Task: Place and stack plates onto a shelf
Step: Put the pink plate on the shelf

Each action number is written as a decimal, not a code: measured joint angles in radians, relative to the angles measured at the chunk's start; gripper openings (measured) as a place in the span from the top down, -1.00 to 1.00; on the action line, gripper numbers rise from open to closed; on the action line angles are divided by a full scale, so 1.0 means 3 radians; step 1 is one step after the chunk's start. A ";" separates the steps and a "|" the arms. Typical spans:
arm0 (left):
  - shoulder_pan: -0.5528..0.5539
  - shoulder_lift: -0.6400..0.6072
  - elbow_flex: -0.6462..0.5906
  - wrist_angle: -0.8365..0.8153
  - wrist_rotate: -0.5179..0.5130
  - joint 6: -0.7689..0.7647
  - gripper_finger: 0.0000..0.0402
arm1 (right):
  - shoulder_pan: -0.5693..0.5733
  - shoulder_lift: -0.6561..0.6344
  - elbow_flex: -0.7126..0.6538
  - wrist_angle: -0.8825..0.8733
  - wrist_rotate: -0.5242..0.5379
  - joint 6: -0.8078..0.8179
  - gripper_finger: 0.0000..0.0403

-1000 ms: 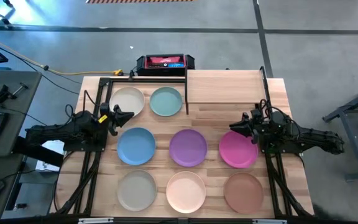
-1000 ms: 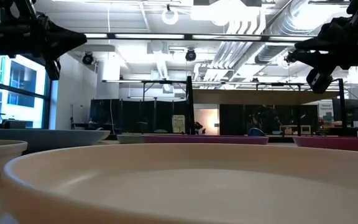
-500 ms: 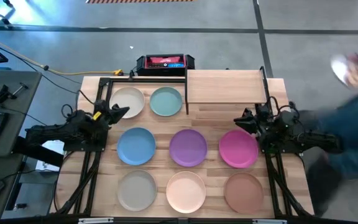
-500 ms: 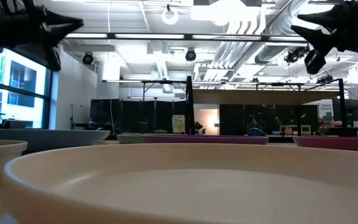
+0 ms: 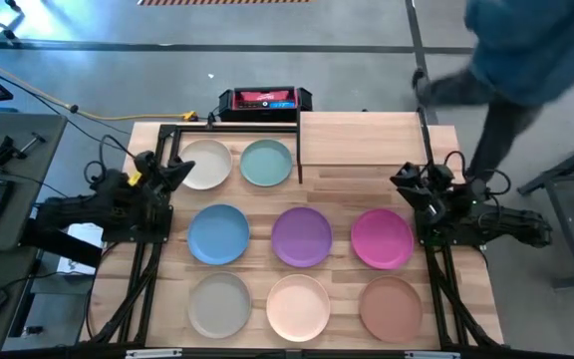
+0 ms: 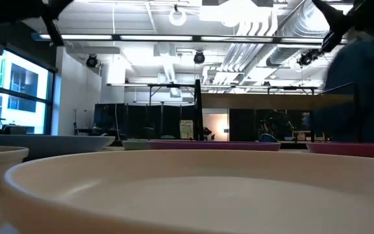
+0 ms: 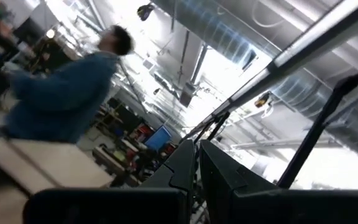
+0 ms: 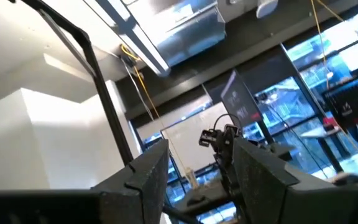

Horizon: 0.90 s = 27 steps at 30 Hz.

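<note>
Eight plates lie flat on the table in the high view: cream (image 5: 204, 163) and pale teal (image 5: 267, 163) in the far row, blue (image 5: 217, 234), purple (image 5: 301, 237) and magenta (image 5: 382, 239) in the middle, grey-beige (image 5: 219, 304), peach (image 5: 298, 306) and terracotta (image 5: 391, 307) near. The shelf (image 5: 362, 145) stands at the far right with nothing on it. My left gripper (image 5: 179, 170) hangs by the cream plate's left rim, shut (image 7: 197, 168) and tipped upward. My right gripper (image 5: 404, 182) is raised over the table beyond the magenta plate, open (image 8: 197, 168), also pointing upward.
A person in a blue top (image 5: 526, 50) passes behind the table's far right corner and also shows in the left wrist view (image 7: 61, 99). A red and black box (image 5: 264, 100) sits beyond the far edge. Black frame posts (image 5: 299, 150) stand between the teal plate and the shelf.
Both grippers have risen and tipped upward, almost leaving the top of the low view. The left one has drawn toward the table's far left; the right one has backed a little toward the right edge. A person has walked in behind the table's far right corner.
</note>
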 joint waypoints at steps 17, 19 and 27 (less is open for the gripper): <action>-0.0001 0.1203 0.1234 -0.0593 0.0256 0.0891 0.92 | 0.0001 0.1041 0.1988 -0.2822 -0.0037 -0.0112 0.18; -0.0001 0.1308 0.1355 -0.0743 0.0256 0.0893 0.92 | 0.0000 0.1199 0.2187 -0.3035 -0.0065 -0.0021 0.18; 0.0000 0.1559 0.1751 -0.1278 0.0255 0.0894 0.92 | 0.0001 0.1712 0.2702 -0.3757 -0.0339 0.0496 0.18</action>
